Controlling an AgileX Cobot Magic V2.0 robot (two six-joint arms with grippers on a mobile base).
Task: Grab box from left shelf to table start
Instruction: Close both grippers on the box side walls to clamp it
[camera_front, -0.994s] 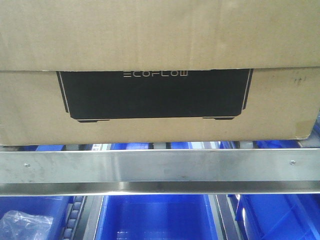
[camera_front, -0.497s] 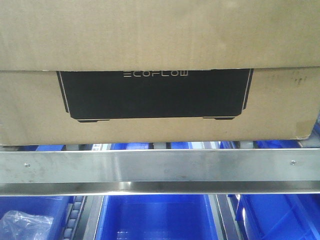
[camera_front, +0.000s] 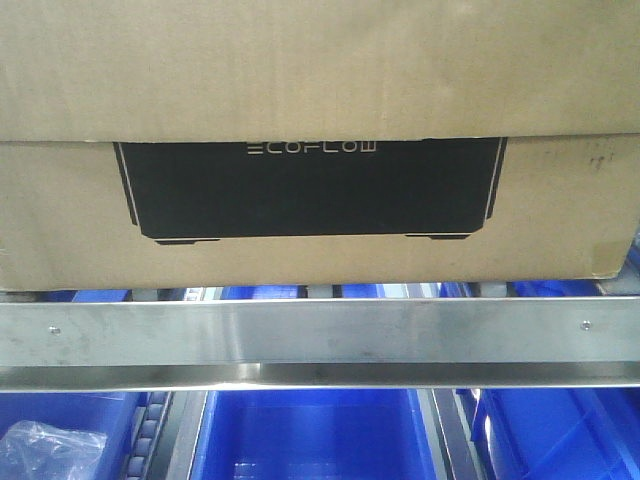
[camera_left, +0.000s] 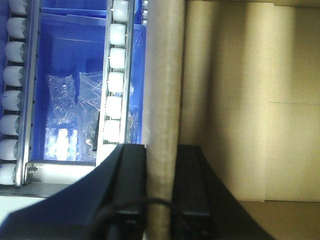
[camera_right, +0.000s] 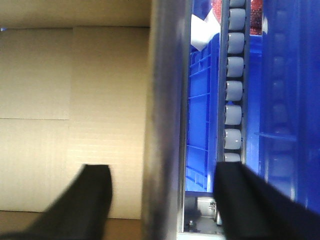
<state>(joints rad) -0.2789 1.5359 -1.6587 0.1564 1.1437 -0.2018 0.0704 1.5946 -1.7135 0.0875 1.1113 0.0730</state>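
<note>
- The box (camera_front: 320, 80) sat on the left shelf (camera_front: 320, 335), not lifted; I judged the whole carry remained.
- My right gripper (camera_right: 162, 169) gaped wide.
- My left gripper (camera_left: 162, 150) straddled the box's side wall; I couldn't tell if it was clamped.

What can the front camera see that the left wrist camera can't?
Only the front view shows the black ECOFLOW panel on the box and the small screws in the steel rail. Only the left wrist view shows the left hand, one black finger on each side of the box's side wall. Both show the brown box, the steel rail, blue bins and clear plastic bags.
</note>
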